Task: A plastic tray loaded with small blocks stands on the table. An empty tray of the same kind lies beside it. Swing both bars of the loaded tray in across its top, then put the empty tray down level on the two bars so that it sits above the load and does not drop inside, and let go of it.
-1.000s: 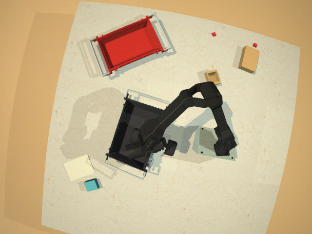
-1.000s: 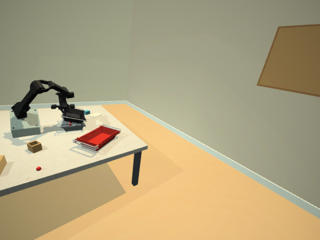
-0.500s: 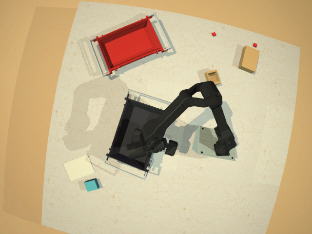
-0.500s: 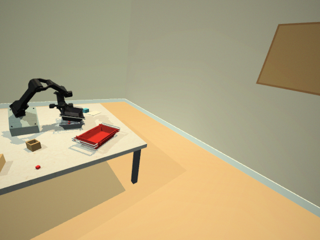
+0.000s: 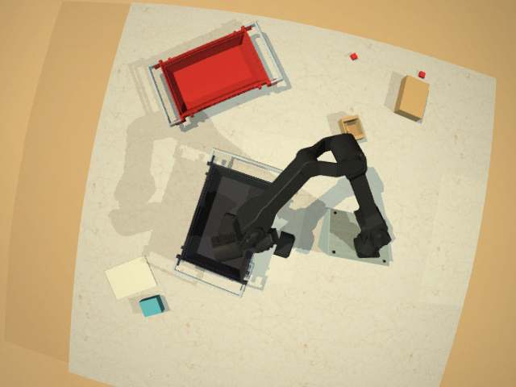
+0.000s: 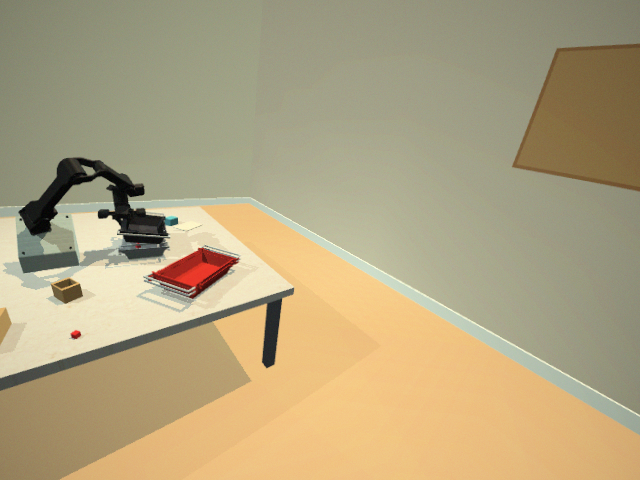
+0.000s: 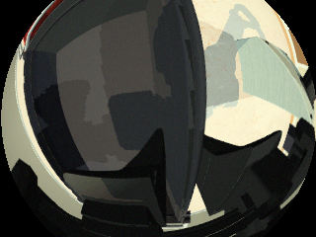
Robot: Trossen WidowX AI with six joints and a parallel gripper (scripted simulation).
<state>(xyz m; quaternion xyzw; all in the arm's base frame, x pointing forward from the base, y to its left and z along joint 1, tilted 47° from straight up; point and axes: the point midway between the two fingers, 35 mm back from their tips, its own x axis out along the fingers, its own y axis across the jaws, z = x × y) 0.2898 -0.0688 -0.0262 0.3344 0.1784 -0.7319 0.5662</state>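
An empty black tray (image 5: pixel 226 189) (image 6: pixel 144 238) (image 7: pixel 79 118) hangs over the loaded tray, its own wire bars out over its ends. My gripper (image 6: pixel 123 226) (image 7: pixel 169 132) is shut on one long wall of the black tray. In the exterior view the black tray looks close to level, dipping slightly away from the gripper. The grey loaded tray (image 6: pixel 143 252) stands on the table just below it; a small red block (image 6: pixel 138 245) shows in the narrow space between them. The black tray and the arm hide most of the loaded tray, and I cannot tell how its bars lie.
A red tray (image 5: pixel 216 76) (image 6: pixel 199 271) stands apart, its bars out. A small open tan box (image 5: pixel 352 127) (image 6: pixel 66 290), a tan block (image 5: pixel 411 97), two small red blocks, a teal block (image 5: pixel 151 305) and a cream sheet (image 5: pixel 131 277) lie around. The arm's grey base plate (image 5: pixel 343 233) is at the right.
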